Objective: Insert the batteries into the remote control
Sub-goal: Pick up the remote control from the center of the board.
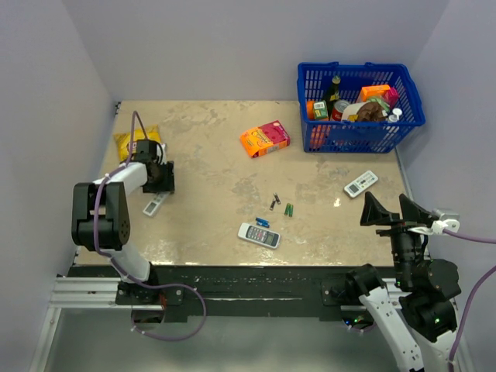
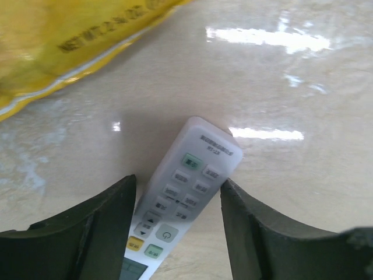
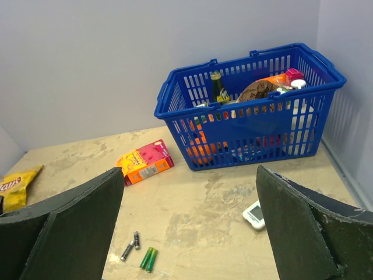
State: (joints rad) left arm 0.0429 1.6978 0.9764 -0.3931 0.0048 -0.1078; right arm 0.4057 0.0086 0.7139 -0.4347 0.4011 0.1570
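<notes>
Our released left end effector (image 2: 178, 185) straddles the slim white stick-shaped remote control (image 2: 199, 158) at frame bottom; closing off-centre could twist it away.

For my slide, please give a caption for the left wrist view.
Open left gripper straddles the white remote, with a yellow bag nearby.

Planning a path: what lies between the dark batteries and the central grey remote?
A small blue item, close by the grey remote; the top view shows it.
</notes>
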